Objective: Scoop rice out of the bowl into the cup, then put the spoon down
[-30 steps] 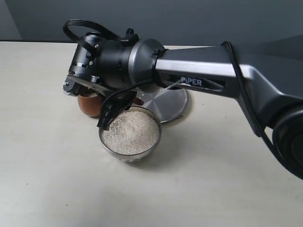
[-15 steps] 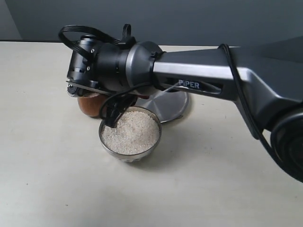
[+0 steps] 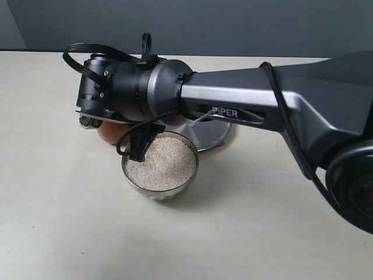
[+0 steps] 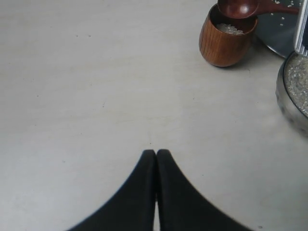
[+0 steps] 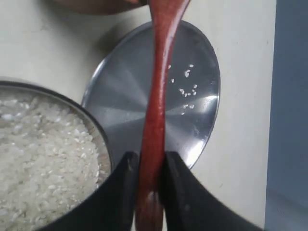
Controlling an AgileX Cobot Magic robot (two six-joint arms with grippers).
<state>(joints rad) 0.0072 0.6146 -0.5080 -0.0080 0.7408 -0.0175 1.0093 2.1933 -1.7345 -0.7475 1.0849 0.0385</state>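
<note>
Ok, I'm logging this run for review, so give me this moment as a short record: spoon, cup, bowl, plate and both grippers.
spoon: held by its handle, head over the cup's mouth
right gripper: shut on the spoon
left gripper: shut, empty, over the table
cup: upright, some rice inside
bowl: nearly full of rice
plate: beside the bowl, a few stray grains on it
</note>
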